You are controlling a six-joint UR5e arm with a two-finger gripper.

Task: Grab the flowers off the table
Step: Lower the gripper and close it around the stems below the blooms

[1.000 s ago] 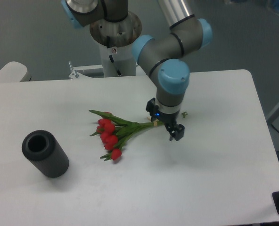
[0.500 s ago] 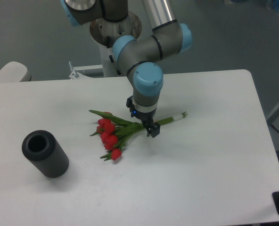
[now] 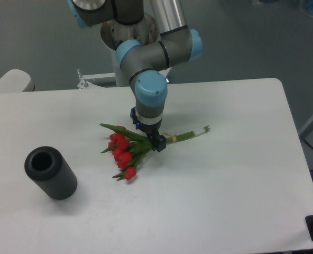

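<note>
- Views: one fixed camera only; no second view shares the scene.
- Position: raised, at the table's (image 3: 241, 201) near edge, opposite the arm's base (image 3: 130, 37).
- Direction: looks down and across the tabletop toward the base and the grey floor behind.
- Range: moderate; nearly the whole tabletop is framed, its left side and near edge cropped.

gripper (image 3: 155, 142) | moved left along stems | now over flowers (image 3: 126, 151)
</note>
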